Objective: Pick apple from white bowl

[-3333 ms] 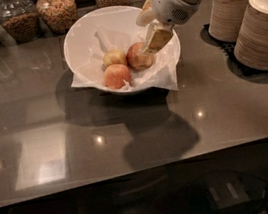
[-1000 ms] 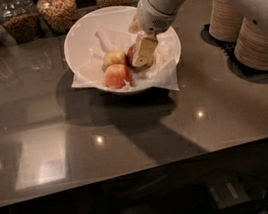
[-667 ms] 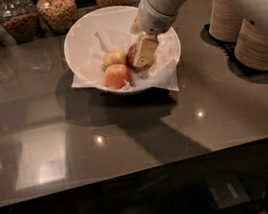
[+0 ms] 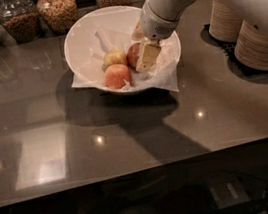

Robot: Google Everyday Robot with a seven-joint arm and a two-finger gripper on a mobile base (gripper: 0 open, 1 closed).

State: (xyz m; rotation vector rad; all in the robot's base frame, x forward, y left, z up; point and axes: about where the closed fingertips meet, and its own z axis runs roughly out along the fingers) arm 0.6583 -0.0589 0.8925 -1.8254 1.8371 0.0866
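The white bowl [image 4: 80, 41], lined with crumpled white paper, sits at the back middle of the dark counter. Three apples lie in it. The dark red-brown apple [image 4: 133, 55] is at the right, partly hidden behind my gripper. The pale yellow apple [image 4: 114, 57] is to its left and the orange-pink apple [image 4: 117, 76] is in front. My gripper [image 4: 147, 57] reaches down into the bowl from the upper right, its tan fingers right against the dark apple.
Several glass jars of grains and nuts [image 4: 57, 10] stand along the back edge behind the bowl. Stacks of tan paper bowls [image 4: 260, 43] stand at the right, close to my arm. The counter's front edge runs across the lower part of the view.
My gripper has come lower and a little left into the bowl, closing in on the dark apple. Over the last second it has barely moved. The apples have not shifted.
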